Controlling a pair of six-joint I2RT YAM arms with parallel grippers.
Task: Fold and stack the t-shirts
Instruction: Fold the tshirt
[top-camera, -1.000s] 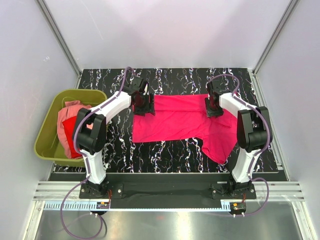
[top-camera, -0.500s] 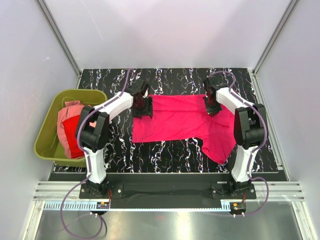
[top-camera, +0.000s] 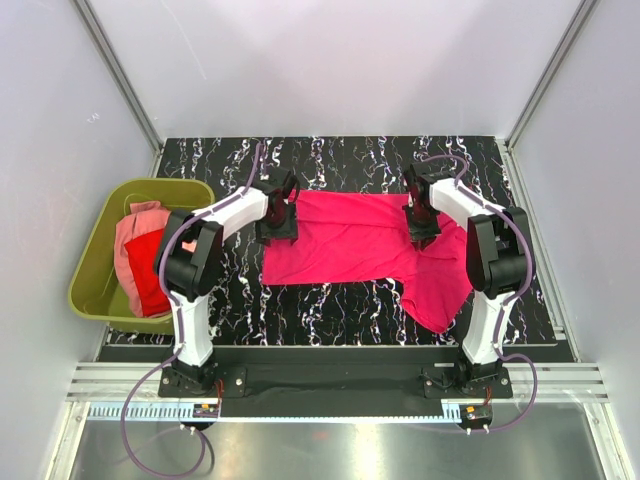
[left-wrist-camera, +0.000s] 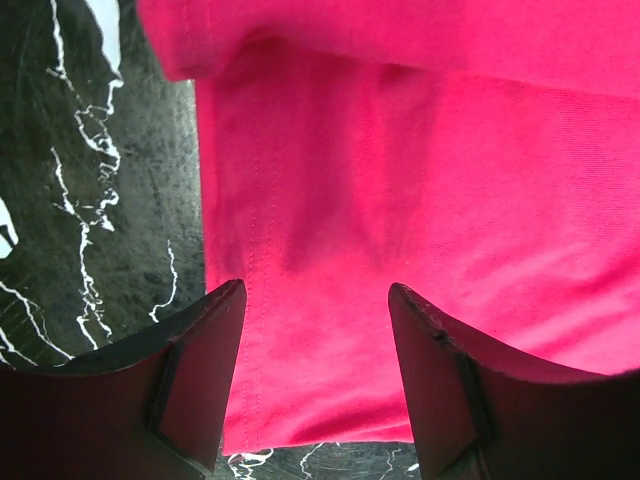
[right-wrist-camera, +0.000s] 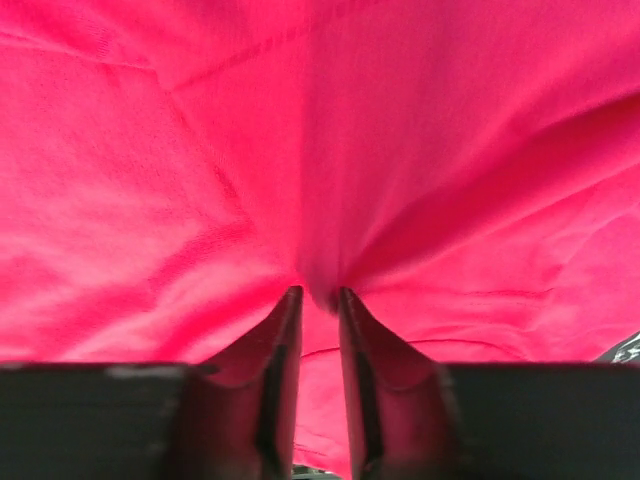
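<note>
White walls (top-camera: 330, 70) close in a black table (top-camera: 340, 160) veined with white. On it the magenta shirt (top-camera: 350, 240) lies spread across the middle, one part of it reaching toward the near right corner. At the left edge stands a green tub (top-camera: 88, 270), holding a red shirt (top-camera: 150, 280) with a salmon shirt (top-camera: 135, 230) bunched against it; only the overhead view shows these.

From above, the left claw (top-camera: 277, 222) sits at the magenta shirt's left edge and the right claw (top-camera: 421, 222) over its upper right part. Both are too dark there to tell how their jaws stand.

The wrist views settle that. The left wrist view shows two fingers (left-wrist-camera: 200, 370) spread wide. The shirt's stitched side edge runs between them, the cloth lies loose below, and bare table shows just to the left. The right wrist view is filled with magenta cloth. Its fingers (right-wrist-camera: 275, 340) are drawn nearly together, and creases run into the narrow gap, where a ridge of the shirt is pinched.
</note>
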